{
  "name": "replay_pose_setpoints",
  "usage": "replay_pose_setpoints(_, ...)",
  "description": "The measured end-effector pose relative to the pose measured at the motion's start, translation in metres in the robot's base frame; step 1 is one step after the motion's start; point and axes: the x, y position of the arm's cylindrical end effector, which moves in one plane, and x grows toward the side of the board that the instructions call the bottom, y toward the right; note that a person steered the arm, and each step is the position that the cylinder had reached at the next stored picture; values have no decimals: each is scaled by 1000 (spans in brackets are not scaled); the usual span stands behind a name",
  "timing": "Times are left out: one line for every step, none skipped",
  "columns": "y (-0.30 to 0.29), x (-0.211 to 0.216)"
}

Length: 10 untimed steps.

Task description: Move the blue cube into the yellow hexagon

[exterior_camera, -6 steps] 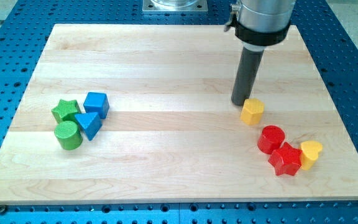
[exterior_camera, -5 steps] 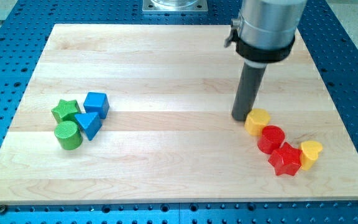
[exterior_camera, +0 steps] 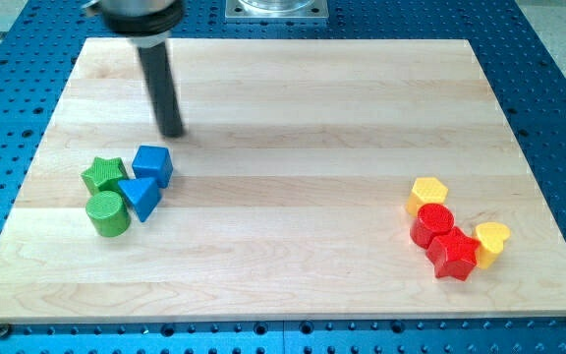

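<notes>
Lab/robotics bench. Wooden board (exterior_camera: 293, 108) sits on blue perforated mounting table (exterior_camera: 548, 88). Metal arm base (exterior_camera: 276, 9) at 12 o'clock.

Blue cube (exterior_camera: 153, 163), yellow hexagon (exterior_camera: 427, 192), pale wood board (exterior_camera: 293, 88), dark rod.

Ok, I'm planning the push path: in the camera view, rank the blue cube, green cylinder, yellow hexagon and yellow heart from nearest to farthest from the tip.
1. Blue cube, just below my tip.
2. Green cylinder, lower left of the cluster.
3. Yellow hexagon, far across on the view's right.
4. Yellow heart, farther right and lower.
</notes>
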Motion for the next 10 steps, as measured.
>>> replay_pose_setpoints(-40,36)
replay_pose_setpoints(-52,42)
replay_pose_setpoints(-49,43)
replay_pose_setpoints(-7,55)
replay_pose_setpoints(48,57)
replay_pose_setpoints(75,68)
replay_pose_setpoints(84,100)
replay_pose_setpoints(141,122)
replay_pose_setpoints(214,117)
replay_pose_setpoints(269,109)
